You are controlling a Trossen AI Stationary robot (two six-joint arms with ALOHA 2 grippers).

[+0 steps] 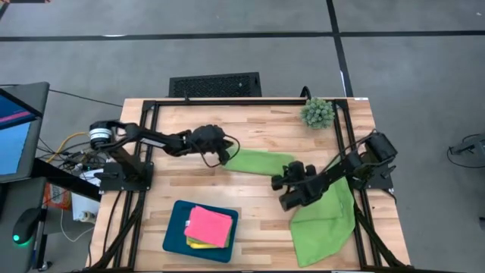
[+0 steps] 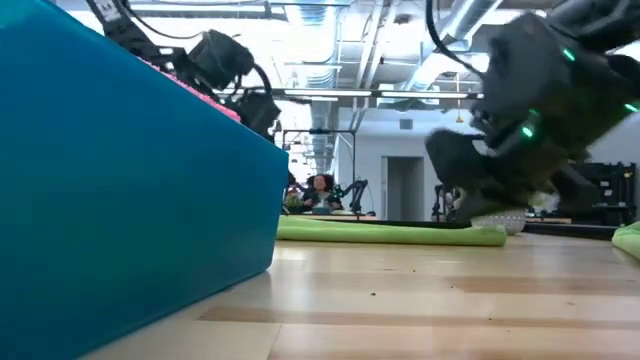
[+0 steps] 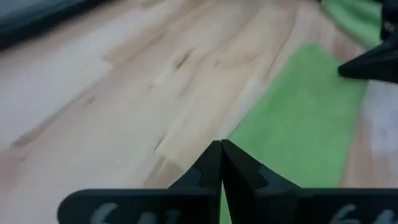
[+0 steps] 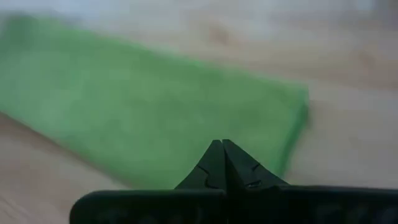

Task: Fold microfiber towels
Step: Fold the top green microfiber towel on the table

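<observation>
Even, bright overhead light falls on the wooden bench, with only soft, faint shadows. From bench height, ceiling strip lights glare white, the teal tray beside the lens is soft, and the right arm is smeared with motion blur. Both wrist views are blurry, the green towel out of focus beyond sharper dark fingers.

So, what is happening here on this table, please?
A two-armed robot is folding microfiber towels. A lime green towel, folded into a strip, lies mid-table; the left gripper is at one end and the right gripper at the other, both with fingers shut and holding nothing. Another green towel lies loose by the right arm. A pink towel sits on a yellow one in the teal tray. A small plant stands in the far corner.
</observation>
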